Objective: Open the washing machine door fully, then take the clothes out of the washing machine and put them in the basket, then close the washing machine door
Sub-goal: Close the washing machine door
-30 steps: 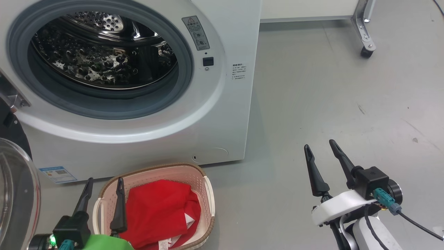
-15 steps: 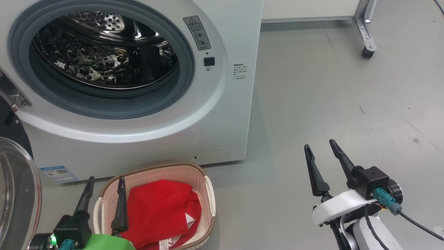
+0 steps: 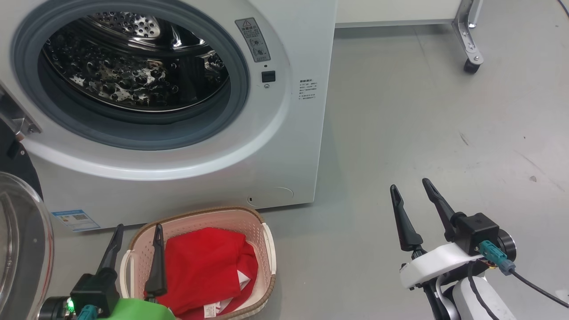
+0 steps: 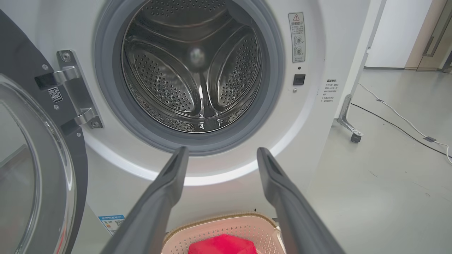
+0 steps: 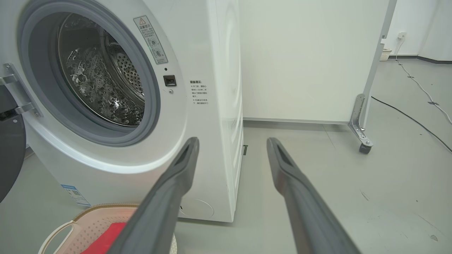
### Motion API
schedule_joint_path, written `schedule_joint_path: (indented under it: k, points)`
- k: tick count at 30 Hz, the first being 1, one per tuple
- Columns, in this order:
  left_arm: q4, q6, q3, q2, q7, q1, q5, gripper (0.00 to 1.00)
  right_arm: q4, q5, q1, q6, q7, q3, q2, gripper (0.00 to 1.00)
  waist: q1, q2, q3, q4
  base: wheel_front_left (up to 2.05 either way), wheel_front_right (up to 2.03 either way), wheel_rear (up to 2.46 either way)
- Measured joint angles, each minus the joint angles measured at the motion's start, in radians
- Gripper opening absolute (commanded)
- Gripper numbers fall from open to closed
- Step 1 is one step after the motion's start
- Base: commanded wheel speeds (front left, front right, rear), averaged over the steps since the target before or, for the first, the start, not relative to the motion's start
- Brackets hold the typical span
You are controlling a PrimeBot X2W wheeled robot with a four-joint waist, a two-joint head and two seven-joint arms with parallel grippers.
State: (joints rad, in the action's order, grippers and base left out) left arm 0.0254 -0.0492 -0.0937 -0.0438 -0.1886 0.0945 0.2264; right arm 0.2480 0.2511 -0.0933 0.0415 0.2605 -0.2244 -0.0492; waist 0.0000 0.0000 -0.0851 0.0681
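Nearest, the left gripper (image 3: 138, 227) stood open and empty, fingers pointing toward the washing machine (image 3: 293, 146) above the left rim of the basket (image 3: 200, 213). The right gripper (image 3: 409, 184), also open and empty, hung over the floor (image 3: 422, 111) well to the right. The red clothes (image 3: 204, 262) lay heaped in the basket, which sat just before the machine. Beyond, the washing machine door (image 3: 22, 249) hung swung out leftward, and the drum (image 3: 133, 75) mouth faced the robot.
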Motion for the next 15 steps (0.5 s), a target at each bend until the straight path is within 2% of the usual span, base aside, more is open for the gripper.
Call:
schedule_joint_path:
  k: [15]
  points:
    - [-0.006,-0.007,-0.001,-0.001,0.004,0.008,0.001,1.0,0.0,0.0,0.0,0.0,0.0,0.0,0.0,1.0,0.0,0.0,0.001,-0.001,-0.86,0.86,0.0]
